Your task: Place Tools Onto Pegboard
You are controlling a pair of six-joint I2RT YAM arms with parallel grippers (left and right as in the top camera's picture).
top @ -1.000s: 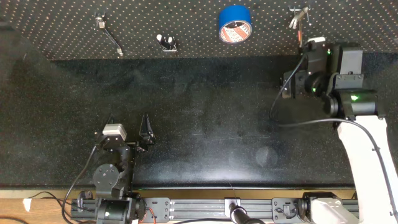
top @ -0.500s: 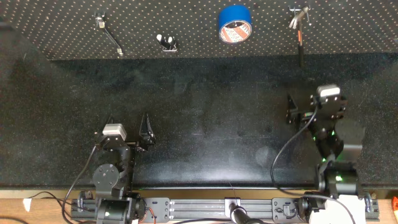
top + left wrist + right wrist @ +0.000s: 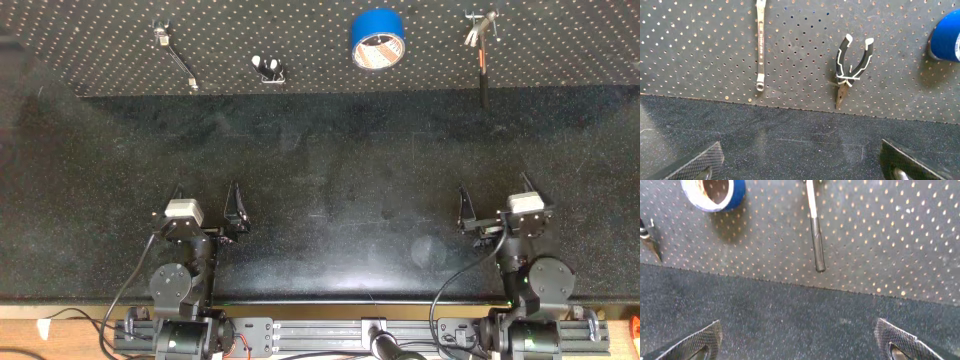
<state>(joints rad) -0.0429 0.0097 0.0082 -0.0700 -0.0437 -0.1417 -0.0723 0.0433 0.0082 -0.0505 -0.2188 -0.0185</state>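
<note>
The right gripper (image 3: pixel 495 203) has drawn back from the pegboard (image 3: pixel 300 30) at 1 o'clock to rest at 3 o'clock.

You look straight down on the mat (image 3: pixel 330 160) from high above in the top view, with the pegboard (image 3: pixel 300 45) across its far edge. Both wrist views sit low, well back from the pegboard, facing it. All three share the tape (image 3: pixel 377 40) hung on it.
</note>
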